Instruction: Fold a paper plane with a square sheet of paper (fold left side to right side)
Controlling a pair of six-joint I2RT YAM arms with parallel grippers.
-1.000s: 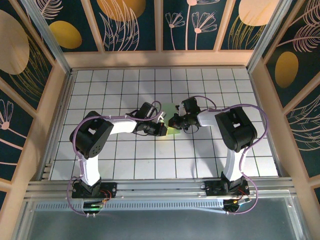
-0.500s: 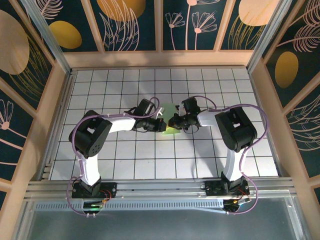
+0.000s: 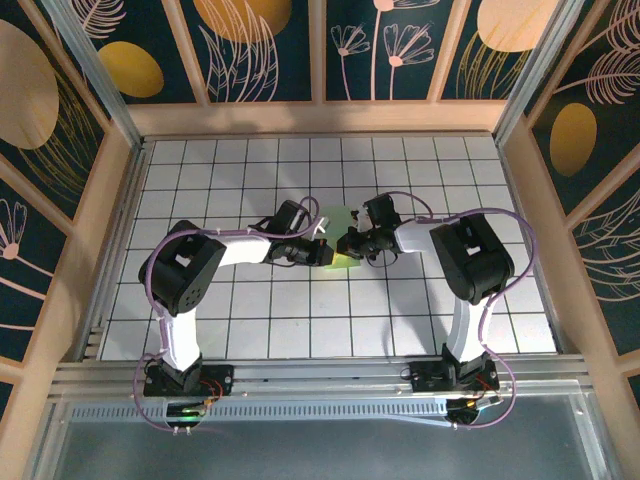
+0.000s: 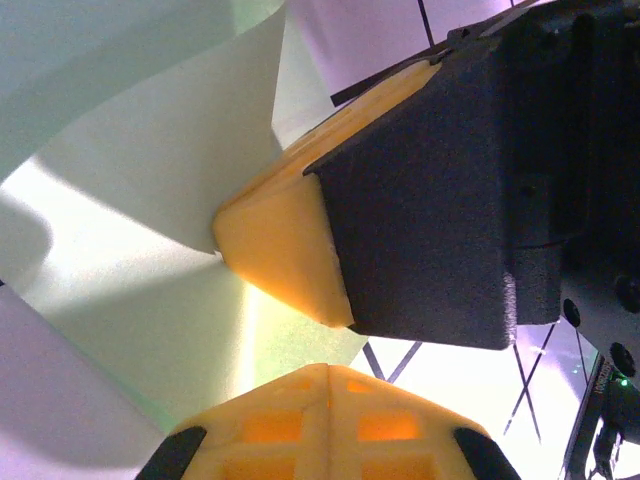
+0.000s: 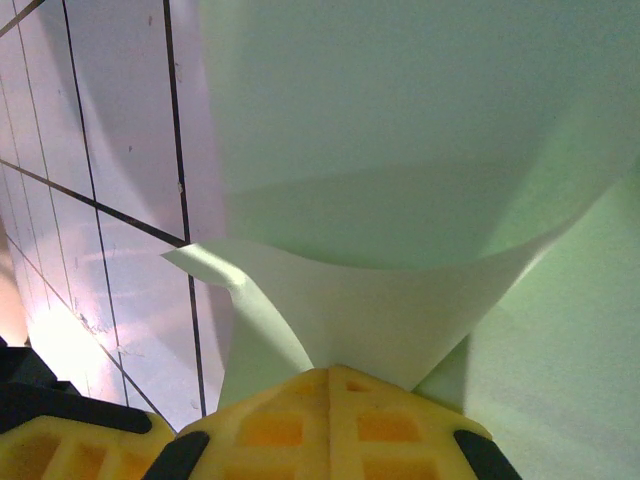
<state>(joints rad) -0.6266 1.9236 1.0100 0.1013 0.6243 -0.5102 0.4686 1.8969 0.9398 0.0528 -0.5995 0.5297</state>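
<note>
Mid-fold stage: square sheet of paper [image 3: 338, 218] at centre of table [image 3: 250, 310], one edge raised and curled; right gripper [image 5: 330, 372] clenched on that edge, presumably for keeping it in place; left gripper [image 4: 328, 370] closed at the sheet, probably working the paper, hold unclear.

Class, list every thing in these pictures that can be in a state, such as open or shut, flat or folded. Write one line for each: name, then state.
square sheet of paper: partly folded, with one flap lifted and curled over, not pressed flat.
right claw: shut, pinching the lifted flap of the paper at its tip.
left claw: shut, with its tip at the paper; whether it grips the paper cannot be told.
</note>
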